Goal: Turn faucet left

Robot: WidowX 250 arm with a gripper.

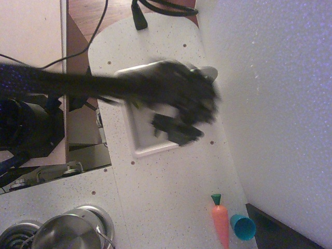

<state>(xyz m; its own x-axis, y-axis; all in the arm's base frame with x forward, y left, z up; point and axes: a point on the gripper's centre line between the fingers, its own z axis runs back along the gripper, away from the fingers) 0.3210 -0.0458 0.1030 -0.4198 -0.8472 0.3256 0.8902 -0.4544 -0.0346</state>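
While the arm (78,85) reaches in from the left side of the view and smears into a dark streak, the gripper (179,122) sits over the white sink (142,150) near the back wall, and the blur is too heavy to tell whether its jaws are released or clenched on anything. Only a sliver of the faucet (207,71) shows, a pale silver curve peeking out at the upper right edge of the gripper, close to the white wall (275,104) and at the sink's far rim; its base and lever are hidden behind the dark mass. Doing this step well probably means keeping contact on the arched spout rather than the base, pushing sideways in a smooth arc around the tap's pivot, and staying level so the jaws do not slip off the shiny metal or scrape the sink rim. A slower sweep would also be kinder to the fixture, since a fast swing risks overshooting the turn or knocking against the wall. Counting what is on the speckled counter (171,192): one faucet, one sink, one orange toy carrot (221,224) with a green top, one blue cup (243,226) lying just beside it, one steel pot (67,233) on the stove at the lower left, and one robot arm with one gripper.
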